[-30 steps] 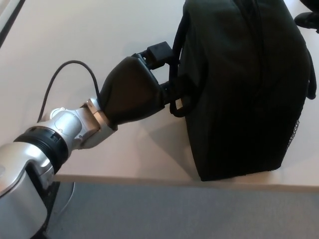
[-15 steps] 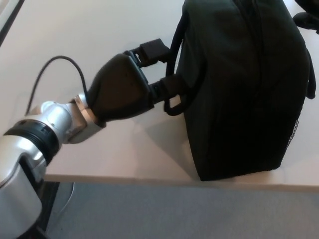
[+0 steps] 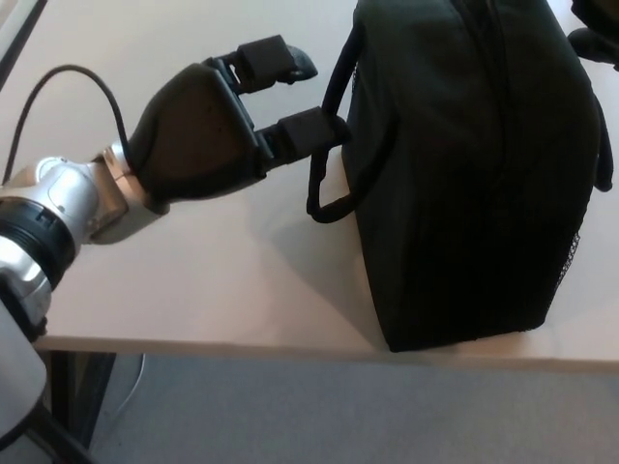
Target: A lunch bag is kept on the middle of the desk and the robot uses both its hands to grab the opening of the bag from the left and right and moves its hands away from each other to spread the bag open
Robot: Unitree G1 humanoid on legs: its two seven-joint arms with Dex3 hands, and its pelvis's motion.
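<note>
A black lunch bag (image 3: 474,184) stands on the pale desk (image 3: 193,280), its top zipper line running away from me and looking closed. My left hand (image 3: 208,135) is on the bag's left side with its fingers apart. The lower fingertip (image 3: 311,129) touches the bag's black handle strap (image 3: 324,188), which loops out to the left. The upper finger (image 3: 276,56) is clear of the bag. Nothing sits between the fingers. A small dark part of my right hand (image 3: 592,41) shows behind the bag's top right edge, mostly hidden.
The desk's front edge (image 3: 242,346) runs just below the bag, with grey floor (image 3: 338,416) beyond it. A black cable (image 3: 58,82) arcs over my left wrist. A dark strip (image 3: 19,39) lies along the desk's far left side.
My left hand has drawn back to the left and up, away from the bag's side. The handle strap loop now sticks out farther left. The bag has stayed in place.
</note>
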